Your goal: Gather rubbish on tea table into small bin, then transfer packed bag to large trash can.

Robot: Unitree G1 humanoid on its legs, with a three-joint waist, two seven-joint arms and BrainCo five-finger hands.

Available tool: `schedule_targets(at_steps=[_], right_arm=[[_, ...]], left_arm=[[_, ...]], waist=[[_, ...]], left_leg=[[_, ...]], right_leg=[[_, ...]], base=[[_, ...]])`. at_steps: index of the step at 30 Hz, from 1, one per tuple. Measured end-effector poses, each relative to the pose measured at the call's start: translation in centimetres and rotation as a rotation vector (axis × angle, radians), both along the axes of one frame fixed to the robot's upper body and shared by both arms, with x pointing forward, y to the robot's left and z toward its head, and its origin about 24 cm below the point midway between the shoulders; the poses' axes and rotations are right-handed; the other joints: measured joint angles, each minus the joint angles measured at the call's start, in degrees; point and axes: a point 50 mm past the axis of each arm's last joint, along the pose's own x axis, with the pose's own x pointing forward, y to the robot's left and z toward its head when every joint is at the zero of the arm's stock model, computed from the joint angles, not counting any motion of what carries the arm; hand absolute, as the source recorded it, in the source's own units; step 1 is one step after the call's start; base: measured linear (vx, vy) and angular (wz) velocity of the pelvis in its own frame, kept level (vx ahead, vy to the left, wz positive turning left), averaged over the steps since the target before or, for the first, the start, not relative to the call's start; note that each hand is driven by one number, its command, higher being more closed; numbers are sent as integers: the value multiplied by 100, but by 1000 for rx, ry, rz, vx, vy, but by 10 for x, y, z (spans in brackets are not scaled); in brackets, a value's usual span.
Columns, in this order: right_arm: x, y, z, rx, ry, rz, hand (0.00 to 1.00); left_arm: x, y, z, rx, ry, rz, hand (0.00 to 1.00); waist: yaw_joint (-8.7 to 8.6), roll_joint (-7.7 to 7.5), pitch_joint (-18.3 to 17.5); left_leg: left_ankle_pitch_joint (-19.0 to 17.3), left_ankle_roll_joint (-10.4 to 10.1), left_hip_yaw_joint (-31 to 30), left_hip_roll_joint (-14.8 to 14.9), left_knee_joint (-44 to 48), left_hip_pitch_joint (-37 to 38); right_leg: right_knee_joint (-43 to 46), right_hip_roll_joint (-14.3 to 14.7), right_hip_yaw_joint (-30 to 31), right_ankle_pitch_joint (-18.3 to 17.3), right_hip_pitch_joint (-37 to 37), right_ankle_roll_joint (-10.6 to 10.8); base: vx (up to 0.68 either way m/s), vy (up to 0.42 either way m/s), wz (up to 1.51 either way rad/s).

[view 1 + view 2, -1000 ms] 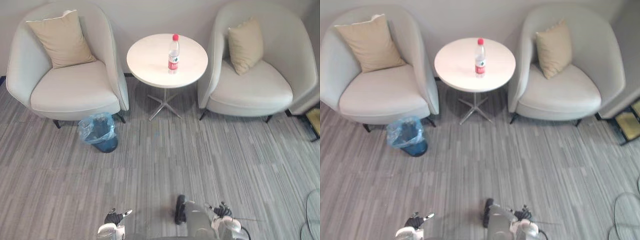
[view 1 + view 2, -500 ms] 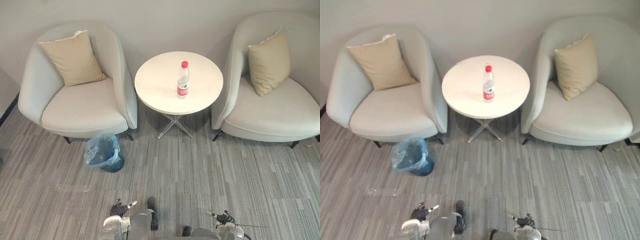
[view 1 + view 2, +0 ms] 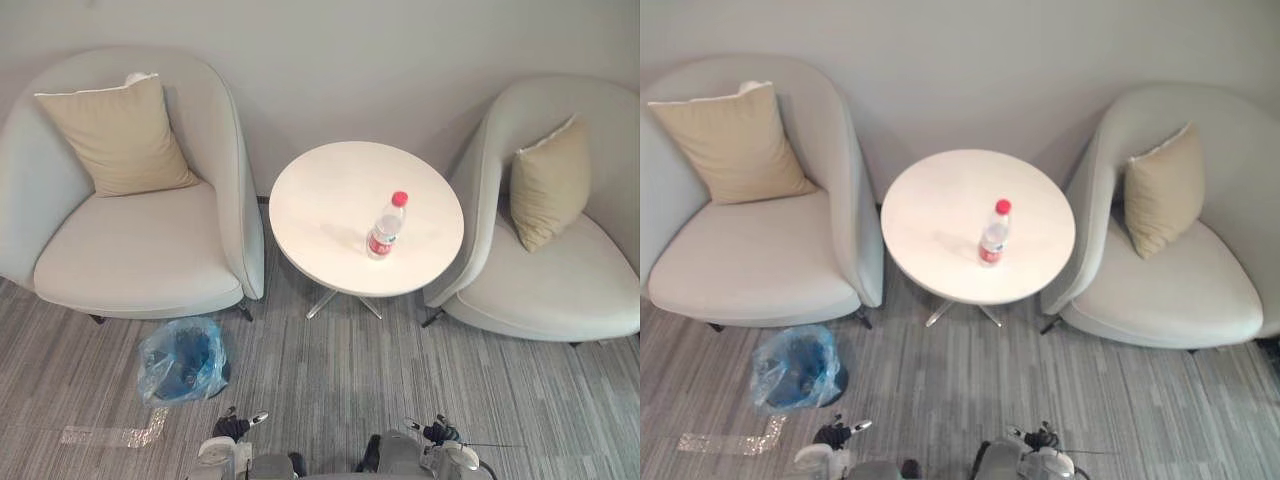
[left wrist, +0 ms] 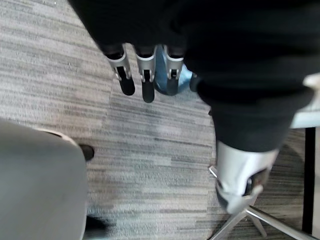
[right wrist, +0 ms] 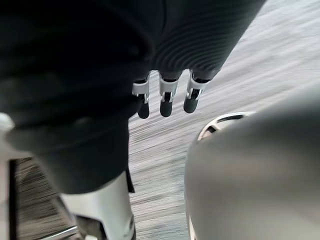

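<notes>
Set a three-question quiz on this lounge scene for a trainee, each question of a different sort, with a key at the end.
1. True or false: the red-capped bottle stands upright on the round table.
2. Fill the gap: the left hand and the right hand, both low in front of the robot, have straight fingers and hold ____.
3. Where is the small bin lined with a blue bag?
A. On the round table
B. On the floor in front of the left armchair
C. In the right hand

Key: 1 true; 2 nothing; 3 B.
</notes>
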Motion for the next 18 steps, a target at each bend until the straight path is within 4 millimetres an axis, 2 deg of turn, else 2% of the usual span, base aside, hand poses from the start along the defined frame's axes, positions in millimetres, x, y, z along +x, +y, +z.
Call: schedule_targets(at_steps=[1, 2, 3, 4, 5, 6, 8, 9, 10, 11, 12, 14, 15, 16, 17, 18], right_arm=[[-8, 1, -3, 3, 26, 3, 0], [-14, 2, -5, 6, 43, 2, 0], [-10, -9, -2, -21, 33, 0, 0], [-14, -15, -2, -35, 42, -5, 0], [-17, -18, -3, -41, 50, -7, 0], [-16, -20, -2, -40, 45, -26, 0], [-17, -20, -2, -40, 45, -34, 0], [-21, -19, -3, -38, 55, -36, 0], [-21, -18, -4, -36, 56, -36, 0], [-21, -17, -4, -34, 54, -36, 0], [-20, -16, -4, -31, 51, -35, 0], [-20, -10, -5, -16, 52, -37, 0], [-20, -10, -5, -16, 52, -37, 0], [-21, -10, -5, -16, 53, -37, 0], [-23, -11, -6, -21, 60, -37, 0], [-24, -9, -6, -19, 64, -37, 0]], left_arm=[[-3, 3, 0, 8, 6, -1, 0], [-3, 7, 0, 19, 7, -3, 0], [-3, -1, -2, -6, 11, 0, 0], [-4, -10, -3, -32, 9, -4, 0], [-3, -13, -3, -39, 7, 0, 0], [-1, -20, -3, -61, -2, 16, 0], [4, -21, -1, -64, -19, 2, 0], [7, -20, 0, -61, -35, 2, 0], [8, -20, 1, -59, -48, 3, 0], [9, -20, 2, -58, -52, 3, 0], [9, -20, 2, -57, -55, 3, 0], [10, -19, 2, -54, -58, 2, 0], [11, -18, 3, -52, -61, 2, 0], [12, -18, 3, -50, -62, 1, 0], [10, -18, 2, -50, -53, -1, 0], [8, -15, 1, -43, -44, 0, 0]], waist=[[-5, -209, -102], [-2, -359, -158], [50, -13, -148], [-16, 44, -229], [-13, 101, -255], [-21, 275, -257], [-29, 242, -150], [25, 183, -103], [59, 212, -117], [66, 222, -121], [78, 227, -123], [91, 223, -127], [112, 223, -125], [114, 223, -125], [156, 209, -132], [173, 179, -220]], left_leg=[[-199, -292, -28, -111, 87, 89], [-301, -365, -73, -217, 109, 164], [-433, -369, -189, 29, 203, 271], [-368, -424, -305, 50, 281, 203], [-366, -425, -308, 98, 293, 192], [-357, -440, -344, 191, 503, 133], [-350, -513, -380, 318, 1586, -187], [-426, -798, -306, 506, 2601, -583], [-548, -793, -161, 673, 3079, -894], [-606, -757, -96, 708, 3165, -1051], [-698, -682, 7, 716, 3037, -1280], [-698, -615, 1, 598, 2221, -1459], [-583, -518, -57, 494, 1507, -1479], [-500, -512, -140, 447, 1248, -1478], [110, -505, -306, 323, 800, -1365], [150, -437, -224, 219, 544, -1206]], right_leg=[[-992, 109, 290, 1126, -5, -284], [-1145, 62, 414, 1599, -29, -508], [-747, 221, 351, 1406, -38, -536], [-815, 238, 367, 1148, 23, -442], [-820, 281, 330, 1064, 23, -446], [-790, 330, 216, 909, 103, -461], [-931, 367, 170, 735, 477, -467], [-1083, 414, 77, 616, 785, -444], [-1190, 476, 39, 525, 996, -447], [-1240, 492, 26, 517, 1067, -436], [-1357, 500, 22, 544, 1199, -357], [-1459, 472, 84, 544, 1306, -289], [-1451, 433, 179, 521, 1356, -235], [-1443, 419, 208, 516, 1377, -217], [-1435, 399, 359, 486, 1417, -121], [-1503, 351, 510, 493, 1459, -3]], base=[[448, -183, 40], [436, -179, 12], [373, -169, 15], [349, -155, 6], [331, -161, 32], [326, -172, 33], [254, -147, 45], [197, -111, 31], [188, -90, 20], [197, -66, 4], [132, -4, -7], [142, 49, -23], [154, 99, -30], [201, 146, -44], [166, 143, -38], [178, 138, -34]])
